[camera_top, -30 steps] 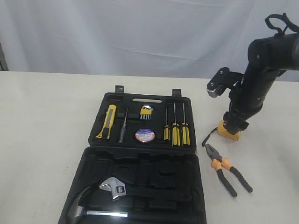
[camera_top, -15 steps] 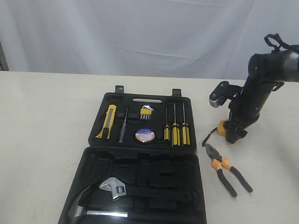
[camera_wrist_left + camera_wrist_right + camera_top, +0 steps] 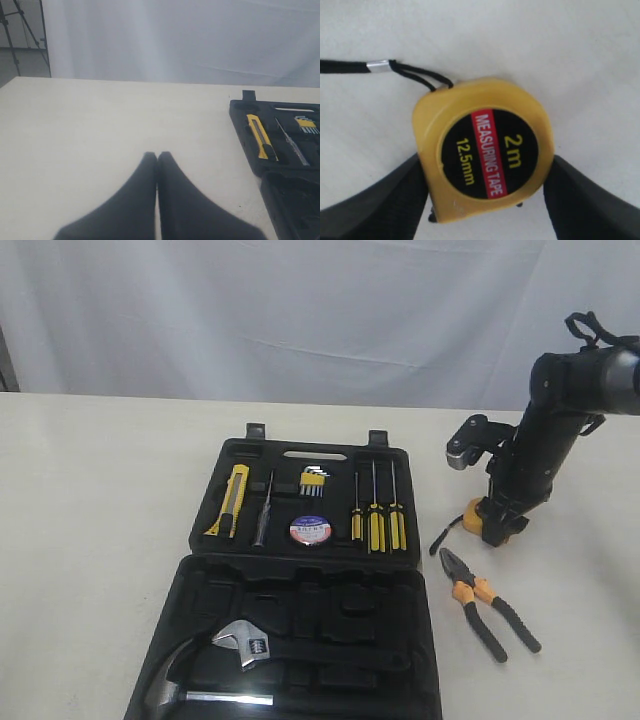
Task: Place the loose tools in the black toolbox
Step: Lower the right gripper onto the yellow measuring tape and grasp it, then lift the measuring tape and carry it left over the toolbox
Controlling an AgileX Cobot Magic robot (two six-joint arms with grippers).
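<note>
right gripper (image 3: 497, 523) is down on the yellow tape measure (image 3: 485, 165). fingers (image 3: 385, 200) meet both flanks with no gap visible, so it reads as clamped on, not yet lifted

left gripper (image 3: 157, 155): jaws together, holding nothing, over bare table (image 3: 100, 490) well apart from the black toolbox (image 3: 380, 455)

step in hand: grasp of tool 1 of 2 left outside. utility knife (image 3: 232, 500) and tape roll (image 3: 309, 530) already sit in the upper tray, pliers (image 3: 487, 608) lie loose on the table near the tape measure

tape measure is on the table just beside the toolbox's right edge, near the screwdriver slots

next move, my read: lift straight up, carry left over the open case, lower into a free moulded recess. can't tell which one fits

looks: rounded yellow case lying flat, black round label with red band "MEASURING TAPE", "2m", "12.5mm". black lanyard (image 3: 350, 66) with a metal crimp trails on the table and could snag the case rim
</note>
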